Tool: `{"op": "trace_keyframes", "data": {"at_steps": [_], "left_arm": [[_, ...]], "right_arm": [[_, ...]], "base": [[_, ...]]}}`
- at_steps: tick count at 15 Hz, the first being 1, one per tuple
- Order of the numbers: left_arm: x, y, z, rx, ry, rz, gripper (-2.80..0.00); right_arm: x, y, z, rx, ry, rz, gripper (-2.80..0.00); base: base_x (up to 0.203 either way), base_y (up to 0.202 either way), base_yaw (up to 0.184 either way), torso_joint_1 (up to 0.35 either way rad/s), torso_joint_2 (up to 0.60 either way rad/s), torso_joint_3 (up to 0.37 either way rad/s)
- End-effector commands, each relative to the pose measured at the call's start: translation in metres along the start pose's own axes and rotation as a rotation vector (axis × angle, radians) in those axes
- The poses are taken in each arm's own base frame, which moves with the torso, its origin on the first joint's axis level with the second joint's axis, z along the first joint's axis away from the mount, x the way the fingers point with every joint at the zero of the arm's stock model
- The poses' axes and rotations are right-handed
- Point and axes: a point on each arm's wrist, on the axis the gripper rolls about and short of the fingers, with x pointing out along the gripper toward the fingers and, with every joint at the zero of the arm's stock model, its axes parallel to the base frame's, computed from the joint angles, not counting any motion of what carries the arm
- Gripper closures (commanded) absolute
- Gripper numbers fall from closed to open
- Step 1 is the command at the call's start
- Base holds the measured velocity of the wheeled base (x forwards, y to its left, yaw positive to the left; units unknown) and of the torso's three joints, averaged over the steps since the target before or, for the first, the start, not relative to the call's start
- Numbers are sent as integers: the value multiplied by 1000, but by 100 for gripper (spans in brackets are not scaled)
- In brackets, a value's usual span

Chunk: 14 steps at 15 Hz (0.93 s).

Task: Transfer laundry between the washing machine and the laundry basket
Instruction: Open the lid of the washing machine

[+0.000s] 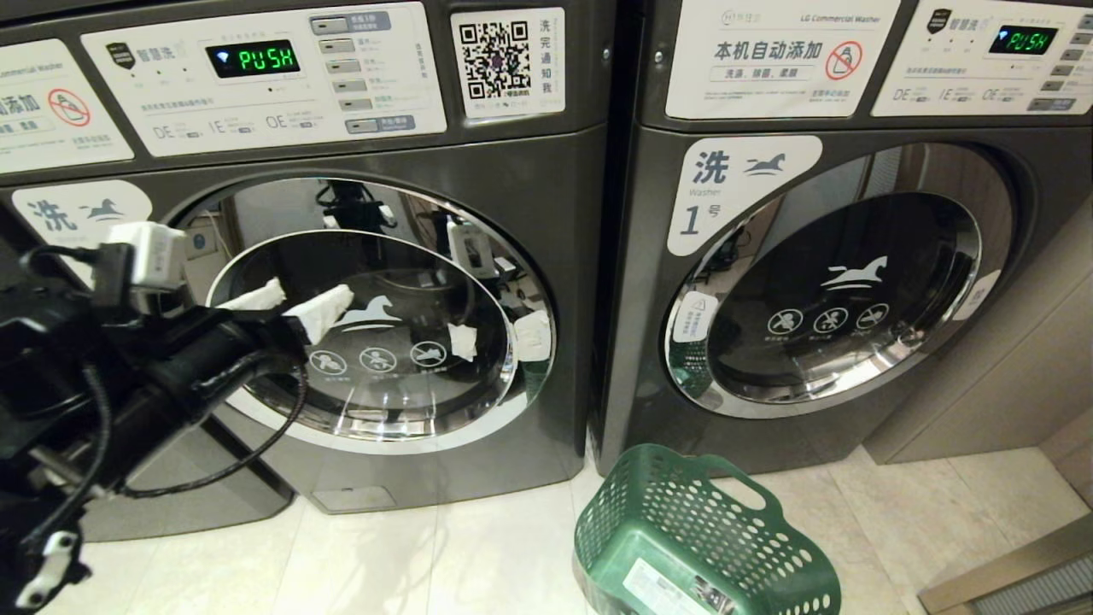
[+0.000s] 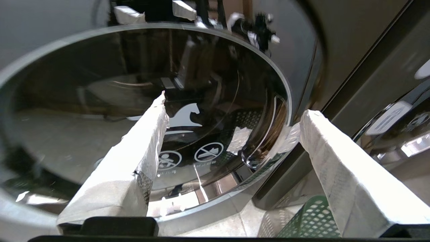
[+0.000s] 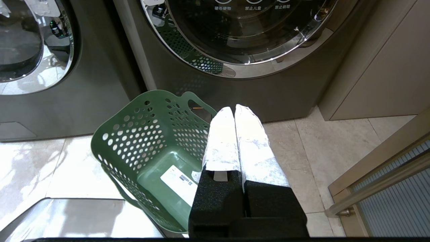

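Evenly lit indoors, bright without harsh shadow. Strong mirror reflections across the glass door (image 1: 376, 325) of the washing machine (image 1: 529, 222) and along its chrome rim; white glare patches on the floor tiles (image 3: 30, 164), blown out at one corner. Slightly soft and bent at the edges in the left wrist view, with the near white-wrapped fingers (image 2: 134, 168) overexposed. Green display (image 1: 253, 58) glowing crisply.

Laundromat: numbered coin washers (image 1: 820, 256).
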Motion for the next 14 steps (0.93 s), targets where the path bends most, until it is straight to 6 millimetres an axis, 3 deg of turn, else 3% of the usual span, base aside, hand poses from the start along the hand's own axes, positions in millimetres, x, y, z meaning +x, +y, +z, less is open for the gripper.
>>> {"op": "trace_keyframes", "data": {"at_steps": [1,3,6,8,11,14], "left_arm": [[-42,-6,36,0,-132,22,-280],[-37,-15,34,-31,-104,-42,-280],[-36,-52,20,-72,-24,-326,-280],[-33,-67,-6,-129,109,-496,-280],[2,-71,-67,-133,278,-525,-280],[46,-76,-114,-76,285,-541,-280]], "right_arm": [[0,0,0,0,-1,1,0],[0,0,0,0,-1,1,0],[0,0,0,0,-1,1,0],[0,0,0,0,-1,1,0],[0,0,0,0,-1,1,0],[0,0,0,0,-1,1,0]], "base": [[0,0,0,0,0,0],[0,0,0,0,0,0],[0,0,0,0,0,0],[0,0,0,0,0,0],[0,0,0,0,0,0],[0,0,0,0,0,0]]}}
